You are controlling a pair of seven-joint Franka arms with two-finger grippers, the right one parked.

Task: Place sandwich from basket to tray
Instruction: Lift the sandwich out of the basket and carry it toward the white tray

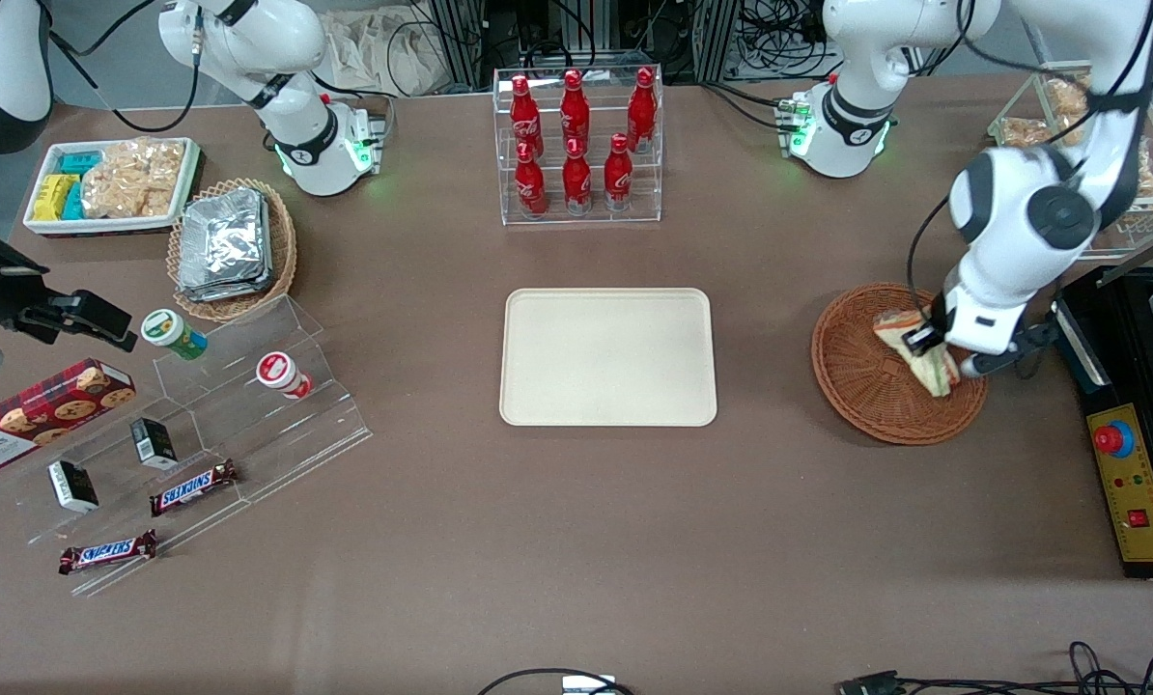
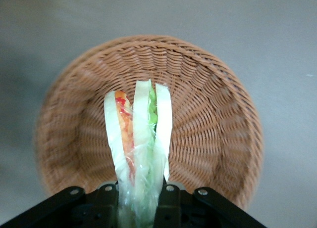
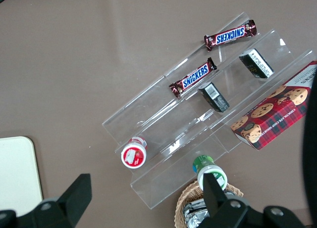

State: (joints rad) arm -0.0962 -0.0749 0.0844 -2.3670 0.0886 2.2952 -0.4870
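Clamping the sandwich (image 2: 139, 139) between its two black fingers (image 2: 168, 203), the gripper (image 1: 932, 349) hangs over the round reddish-brown basket (image 1: 866, 386), toward the working arm's end of the table. From the wrist camera the fingers press on the wrapped wedge from both sides, with its pale bread slices and the green and orange-red filling standing edge-on above the woven bottom of the basket (image 2: 208, 114). Whether the sandwich (image 1: 910, 343) is lifted just clear of the wicker or touches it cannot be told; in the front view it shows over the part of the basket nearest the arm. The cream-beige tray (image 1: 607, 356) lies flat in the middle of the table, well apart from the basket, with nothing on it. Farther from the front camera than the tray stands a clear rack of red bottles (image 1: 576, 135). Toward the parked arm's end are a lighter wicker basket of foil packs (image 1: 229, 246), a white dish of snacks (image 1: 113, 183), and clear stepped shelves (image 1: 210, 425) bearing Snickers bars (image 1: 193, 486).
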